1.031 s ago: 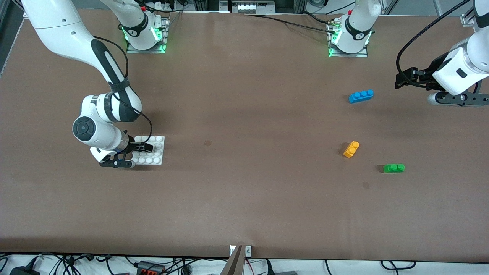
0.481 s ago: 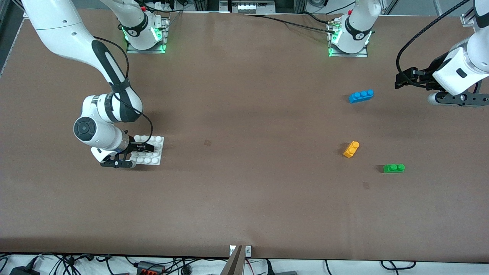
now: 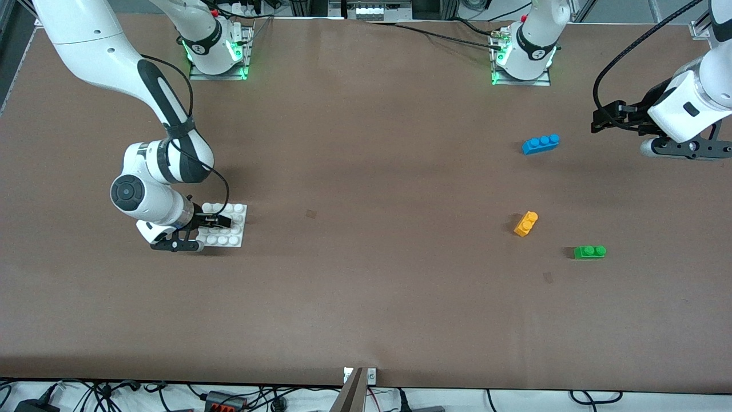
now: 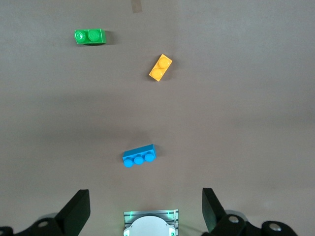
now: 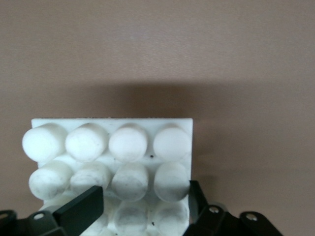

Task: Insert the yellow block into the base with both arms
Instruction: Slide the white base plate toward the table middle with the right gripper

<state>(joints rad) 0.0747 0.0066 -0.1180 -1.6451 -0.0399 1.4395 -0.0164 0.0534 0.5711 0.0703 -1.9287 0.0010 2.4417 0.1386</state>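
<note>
The yellow block (image 3: 525, 224) (image 4: 160, 68) lies flat on the table toward the left arm's end, apart from both grippers. At the right arm's end sits the white studded base (image 3: 235, 233) (image 5: 128, 142). My right gripper (image 3: 222, 220) (image 5: 145, 194) is low over it, its fingers (image 5: 81, 211) astride two rows of studs. One finger is at the plate's edge, and a small gap shows at the other. My left gripper (image 3: 597, 120) (image 4: 145, 211) waits open in the air at the left arm's end, holding nothing.
A blue three-stud brick (image 3: 540, 143) (image 4: 139, 156) lies farther from the front camera than the yellow block. A green two-stud brick (image 3: 589, 252) (image 4: 89, 36) lies nearer, toward the left arm's end. Both arm bases stand along the table's back edge.
The right gripper's fingers have drawn closer together over the base's studs. The plate, the bricks and the left arm have not moved.
</note>
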